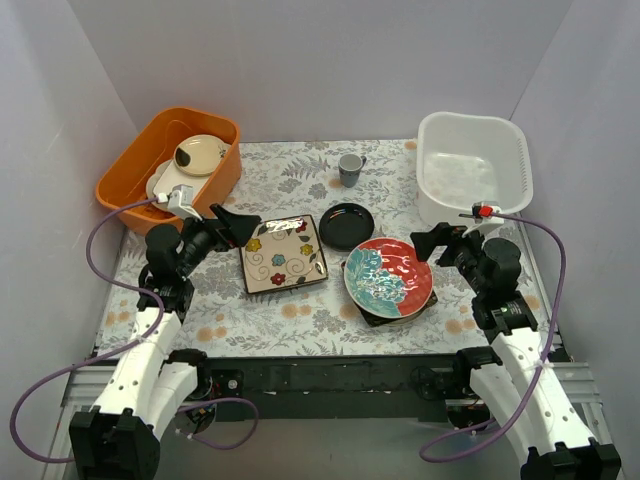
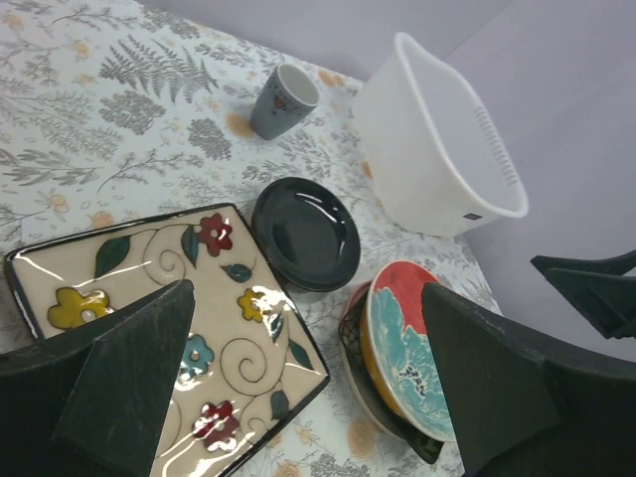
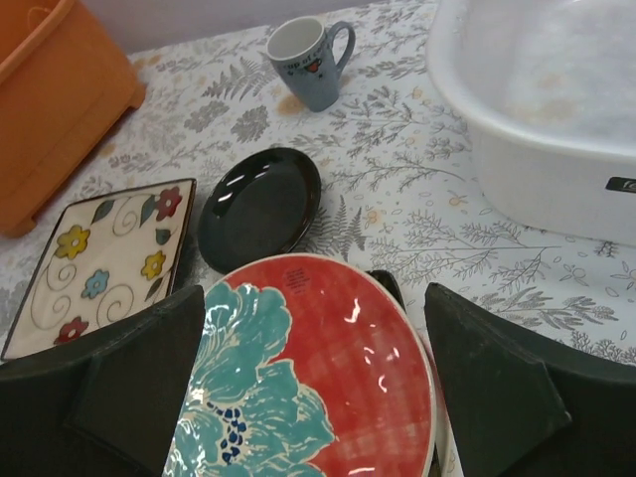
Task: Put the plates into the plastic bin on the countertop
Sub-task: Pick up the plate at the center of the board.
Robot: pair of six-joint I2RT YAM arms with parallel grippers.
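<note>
A cream square plate with flowers (image 1: 283, 254) lies left of centre on the countertop (image 1: 300, 315); it also shows in the left wrist view (image 2: 164, 328) and the right wrist view (image 3: 104, 258). A small black plate (image 1: 347, 224) lies to the right of it. A round red-teal plate (image 1: 389, 276) tops a stack holding a black square plate (image 1: 385, 316) and a yellow one (image 2: 383, 370). The white plastic bin (image 1: 472, 165) stands empty at the back right. My left gripper (image 1: 238, 224) is open above the cream plate's left edge. My right gripper (image 1: 430, 242) is open beside the red-teal plate (image 3: 318, 378).
An orange tub (image 1: 170, 165) with cream dishes (image 1: 200, 155) stands at the back left. A small grey-blue cup (image 1: 350, 169) stands at the back centre. Grey walls close in the sides and back.
</note>
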